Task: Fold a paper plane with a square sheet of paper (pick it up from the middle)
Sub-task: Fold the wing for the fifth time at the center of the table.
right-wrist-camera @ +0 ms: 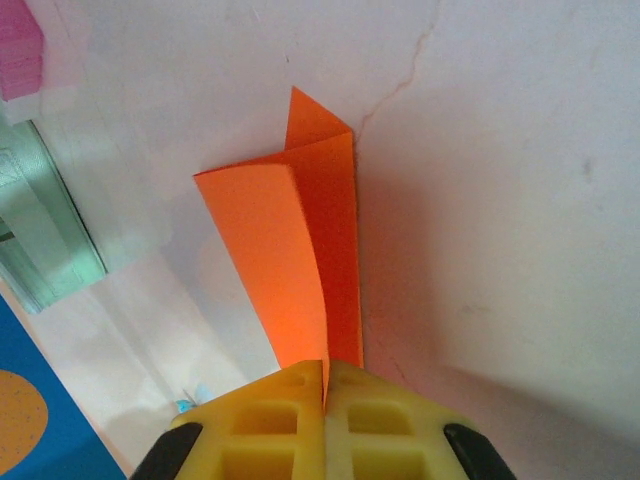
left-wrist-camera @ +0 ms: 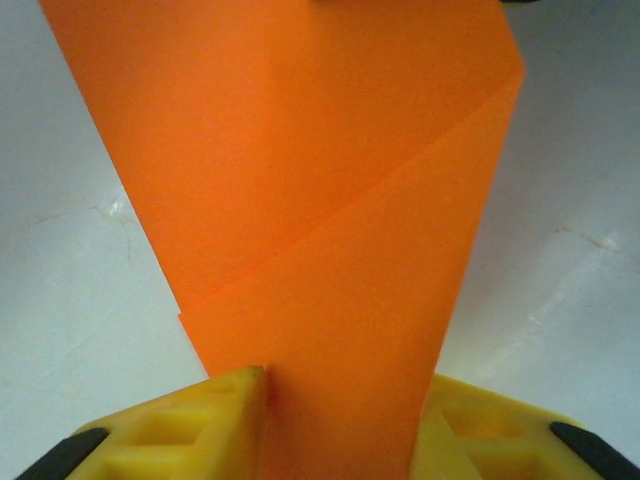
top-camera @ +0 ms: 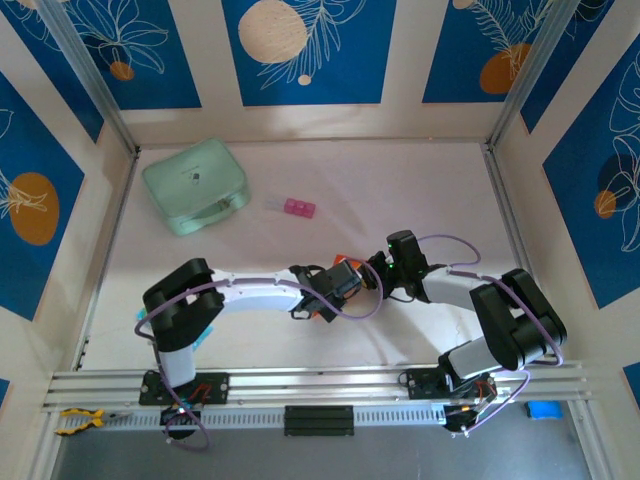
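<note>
The folded orange paper (right-wrist-camera: 300,270) sits over the middle of the table (right-wrist-camera: 480,200), pinched tight in the right gripper (right-wrist-camera: 324,365). The left gripper (left-wrist-camera: 340,385) stands part open astride its other end. Whether it bears on the paper I can't tell. If it closes off-line while the right one pulls, the crease could skew or the paper tear.

folded orange paper (left-wrist-camera: 320,200) between left pincer (left-wrist-camera: 345,385) jaws
</note>
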